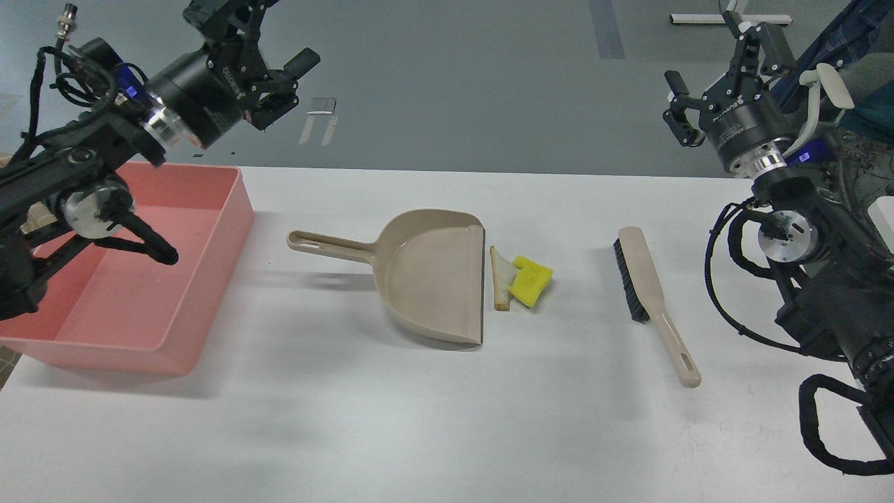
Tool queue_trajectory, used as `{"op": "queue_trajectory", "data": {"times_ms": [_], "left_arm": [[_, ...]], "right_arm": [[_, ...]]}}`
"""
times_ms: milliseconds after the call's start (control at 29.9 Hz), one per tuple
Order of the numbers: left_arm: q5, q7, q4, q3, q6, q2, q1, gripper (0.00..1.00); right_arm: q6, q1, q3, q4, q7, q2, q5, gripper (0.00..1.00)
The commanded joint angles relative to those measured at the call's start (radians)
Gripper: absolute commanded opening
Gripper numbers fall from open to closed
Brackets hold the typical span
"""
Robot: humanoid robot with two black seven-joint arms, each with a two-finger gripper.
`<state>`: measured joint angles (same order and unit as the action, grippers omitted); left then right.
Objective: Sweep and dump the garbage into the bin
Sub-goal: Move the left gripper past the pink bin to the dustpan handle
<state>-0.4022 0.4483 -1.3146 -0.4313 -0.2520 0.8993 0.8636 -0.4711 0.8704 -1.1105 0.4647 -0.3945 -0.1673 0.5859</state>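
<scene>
Since nothing is yet in hand, every item lies where it was set on the white worktop (433, 419), listed here from right to left.

Brush (649, 293) — beige handle toward the near side, black bristles facing left, lying right of centre; apparently placed within reach of the right arm.

Bread slice (500, 278) and yellow sponge piece (532, 281) — the garbage, touching each other, the sponge partly overlapping the bread. Both sit just beside the open lip of the dustpan (429, 276), so a short leftward sweep would likely carry them in.

Dustpan — beige, mouth facing right, long handle pointing left toward the left arm.

Bin (223, 230) — pink tray at the left edge of the worktop, well apart from the scraps, partly hidden by the left arm.

Left gripper (269, 73) — raised above the bin's far side, fingers spread, holding nothing.

Right gripper (705, 91) — raised beyond the far right edge of the worktop, fingers apart, likewise empty.

Sweeping judged not yet begun.
</scene>
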Motion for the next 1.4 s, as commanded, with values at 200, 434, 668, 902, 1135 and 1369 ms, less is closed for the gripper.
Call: {"op": "queue_trajectory", "data": {"times_ms": [200, 434, 668, 902, 1135, 1369], "left_arm": [[-0.152, -0.02, -0.373, -0.003, 0.16, 0.243, -0.181, 0.98], [-0.246, -0.02, -0.439, -0.001, 0.23, 0.199, -0.334, 0.98], [-0.495, -0.048, -0.348, 0.0, 0.324, -0.002, -0.483, 0.98], [-0.5, -0.069, -0.141, -0.001, 0.327, -0.131, -0.466, 0.98], [-0.501, -0.089, -0.002, 0.0, 0.361, -0.243, -0.468, 0.98], [-0.503, -0.094, 0.027, 0.0, 0.37, -0.244, -0.465, 0.98]], "right_arm": [[0.0, 0.001, 0.0, -0.001, 0.0, 0.0, 0.002, 1.0], [0.005, -0.001, 0.001, -0.001, 0.0, 0.0, 0.002, 1.0], [0.005, -0.011, 0.001, 0.002, 0.0, 0.0, 0.002, 1.0], [0.005, -0.005, 0.001, -0.001, 0.0, -0.001, 0.002, 1.0], [0.005, -0.005, 0.001, 0.0, 0.0, -0.005, 0.002, 1.0], [0.006, -0.01, 0.001, 0.002, 0.0, -0.009, 0.002, 1.0]]}}
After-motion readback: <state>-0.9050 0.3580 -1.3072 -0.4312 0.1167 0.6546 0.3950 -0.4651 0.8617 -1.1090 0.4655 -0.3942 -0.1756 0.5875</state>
